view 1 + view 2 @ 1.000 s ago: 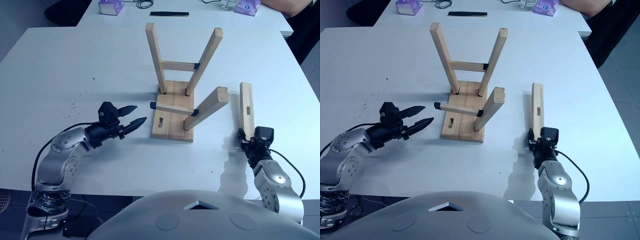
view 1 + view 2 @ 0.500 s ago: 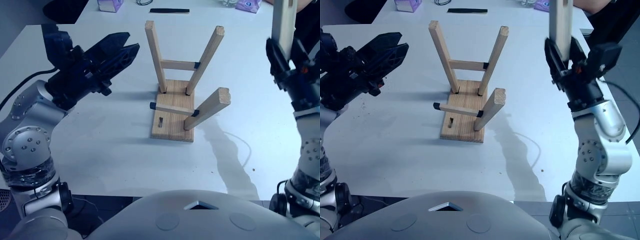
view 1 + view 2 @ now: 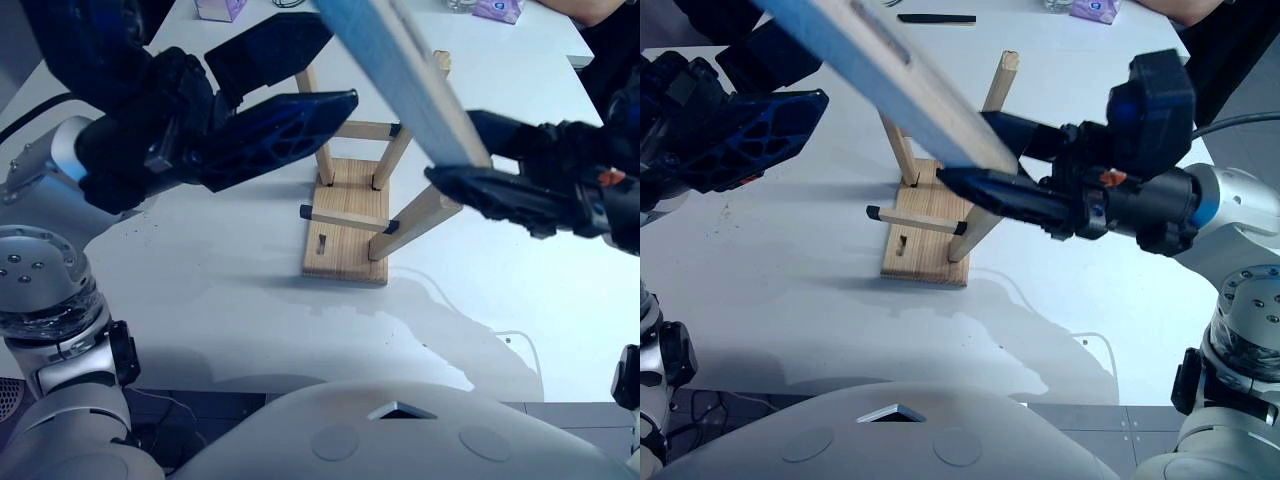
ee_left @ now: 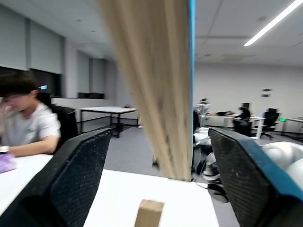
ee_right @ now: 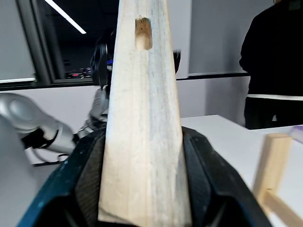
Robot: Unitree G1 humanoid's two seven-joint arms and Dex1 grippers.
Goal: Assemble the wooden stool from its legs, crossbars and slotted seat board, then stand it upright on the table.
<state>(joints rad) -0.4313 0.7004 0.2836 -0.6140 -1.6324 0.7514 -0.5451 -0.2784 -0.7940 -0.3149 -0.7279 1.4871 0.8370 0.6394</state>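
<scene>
Both arms are up and much nearer the head camera than 0.5 s ago. Right gripper has swung the loose leg from upright to a slant. Its held end is at 3 o'clock of the head view, and its free end runs out past 11 o'clock. Left gripper has come in from 10 o'clock toward the middle, close to the slanting wood. Part-built stool has not shifted on the table.

Right gripper: clamped on the loose leg near its lower end, one finger on each side. Pads press both faces in the right wrist view. Leg slot shows in the face toward the free end.

Left gripper: spread wide, holding nothing. In the left wrist view the loose leg passes through the gap between its fingers. Contact with either finger: cannot tell.

Stool, mid-table, legs pointing up:
- Board lies flat, long axis 12 to 6 o'clock.
- Two uprights stand at its 12 o'clock end, joined by a crossbar.
- Third leg stands at the 3 o'clock edge, tilted outward toward 2 o'clock.
- Second crossbar runs from the third leg toward 9 o'clock, free end near the board's 9 o'clock edge.
- Board slot is unfilled near the 7 o'clock corner.
</scene>
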